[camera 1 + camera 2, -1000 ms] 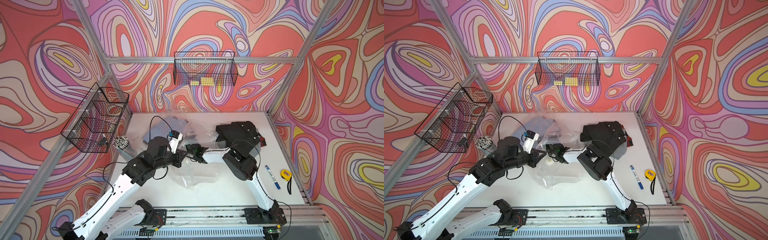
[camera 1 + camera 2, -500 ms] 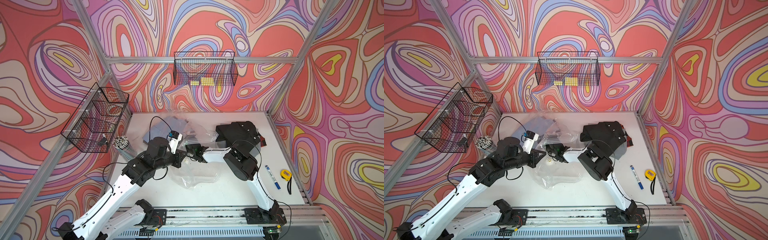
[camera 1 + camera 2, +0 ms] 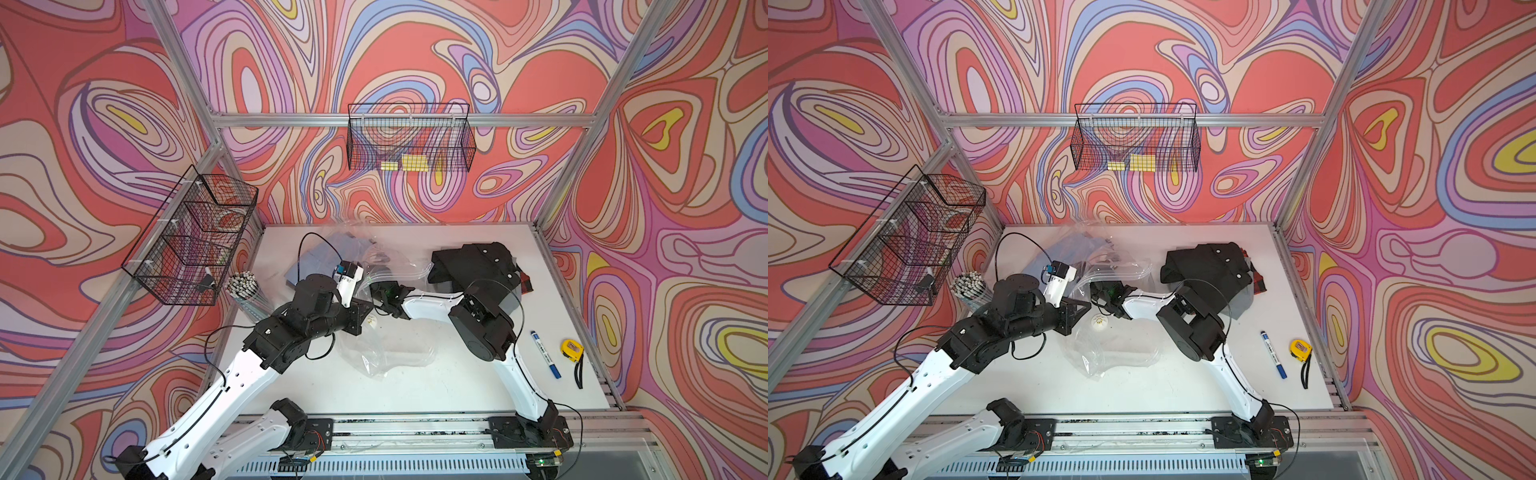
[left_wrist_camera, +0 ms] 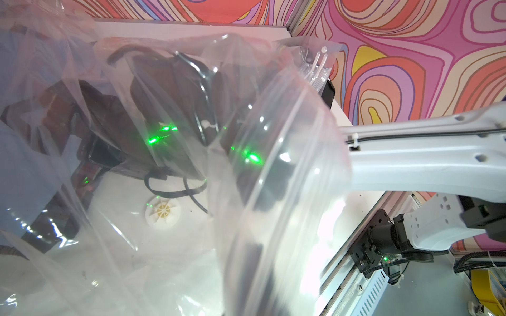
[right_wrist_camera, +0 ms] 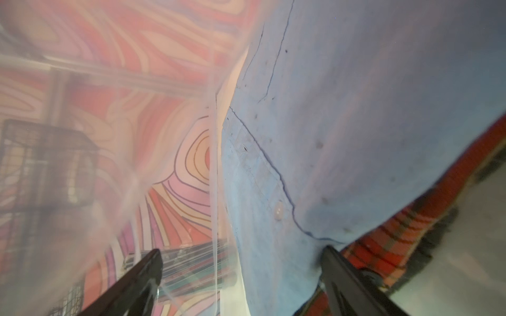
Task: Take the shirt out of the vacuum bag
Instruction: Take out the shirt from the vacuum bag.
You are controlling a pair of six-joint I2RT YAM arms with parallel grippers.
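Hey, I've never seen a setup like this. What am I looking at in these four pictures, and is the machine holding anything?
These are two robot arms mounted at the near edge of a white table. Two pictures look down from overhead; the other two come from a camera on each arm's wrist. On the table lie a clear vacuum bag with a light blue shirt in it, a pile of dark clothes, a blue marker and a yellow tape measure. The left arm has its jaws shut, apparently pinching the bag's edge. The right arm reaches into the bag, jaws open at the shirt, not gripping it.
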